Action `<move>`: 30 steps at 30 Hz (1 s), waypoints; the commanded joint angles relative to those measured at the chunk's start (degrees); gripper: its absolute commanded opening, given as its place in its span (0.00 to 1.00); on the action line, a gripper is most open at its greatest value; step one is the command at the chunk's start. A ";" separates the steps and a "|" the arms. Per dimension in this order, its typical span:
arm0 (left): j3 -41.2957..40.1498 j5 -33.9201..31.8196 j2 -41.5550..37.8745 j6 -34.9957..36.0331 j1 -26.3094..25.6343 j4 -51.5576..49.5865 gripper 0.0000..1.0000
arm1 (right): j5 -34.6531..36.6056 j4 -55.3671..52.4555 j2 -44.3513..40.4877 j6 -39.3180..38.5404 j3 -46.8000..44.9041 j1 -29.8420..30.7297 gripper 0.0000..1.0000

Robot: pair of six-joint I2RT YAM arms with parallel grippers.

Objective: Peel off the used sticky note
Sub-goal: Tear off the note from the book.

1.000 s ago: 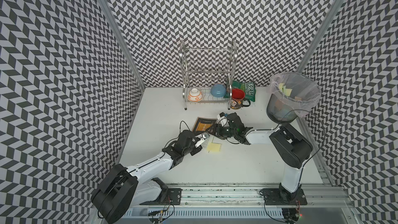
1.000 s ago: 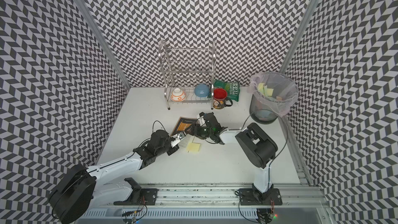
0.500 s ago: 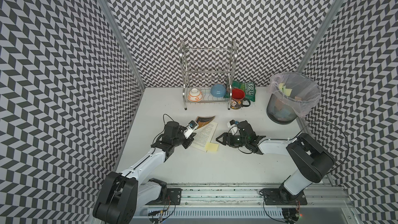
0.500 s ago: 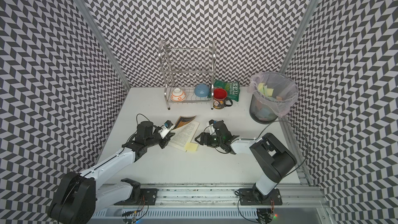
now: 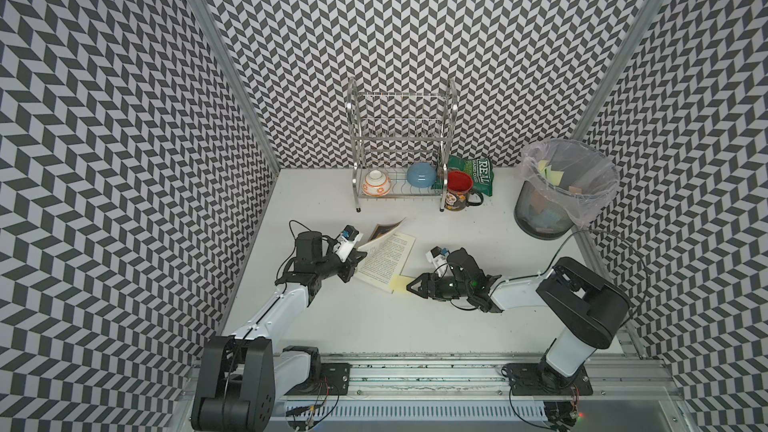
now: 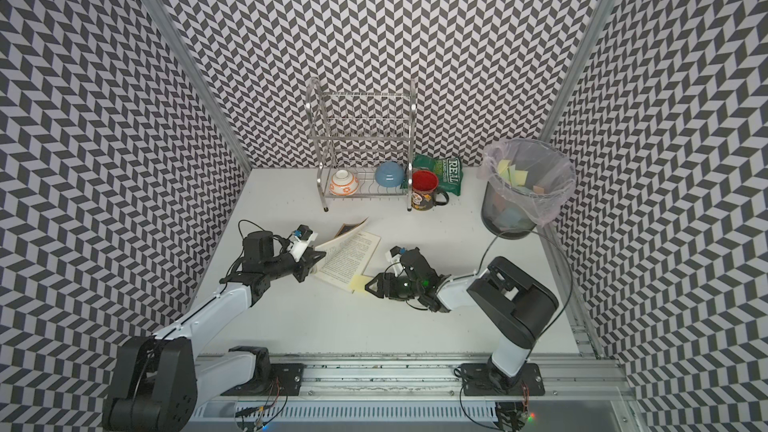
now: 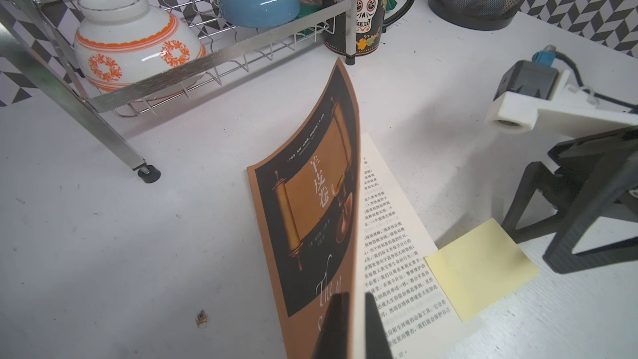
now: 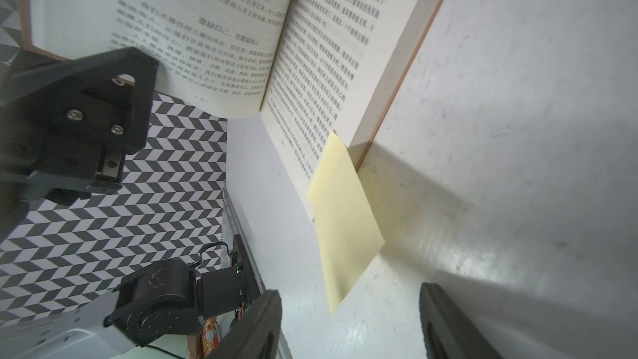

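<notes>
You had the sticky note (image 8: 345,215) lying straight ahead of your right gripper (image 8: 348,326). In the right wrist view it ran lengthwise from the book (image 5: 386,257) toward the gap between the jaws, and its free corner stopped just short of them. Those jaws stood well apart and held nothing.

The note was stuck by one end to the open page, at the book corner nearest the front edge of the bench (image 5: 374,326), about mid-bench. The rest overhung the book; whether it lay flat on the bench you could not tell.

Your left gripper (image 7: 354,309) was clamped on the raised cover and leaves on the book's side toward the bench's left edge, propping it open. That made the right arm plainly the nearer one, and the only free one.

As I judged it, the coming move turned on running the right jaws forward along the note's length to straddle that free corner, then drawing away from the book.
</notes>
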 commanded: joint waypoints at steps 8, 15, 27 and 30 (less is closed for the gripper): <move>0.36 5.82 0.04 -0.72 3.12 -0.48 0.00 | -1.30 11.44 6.30 7.12 1.76 2.43 0.42; 0.48 6.79 -0.75 0.41 3.69 -2.01 0.00 | 1.23 4.07 2.97 2.84 2.86 1.26 0.00; -0.32 7.46 -3.68 1.71 3.33 -2.77 0.00 | 2.96 -8.56 -11.21 -4.60 -3.54 -7.30 0.00; -0.43 7.56 -4.23 2.26 2.56 -3.21 0.00 | 3.89 -12.96 -15.11 -7.01 -3.72 -8.77 0.00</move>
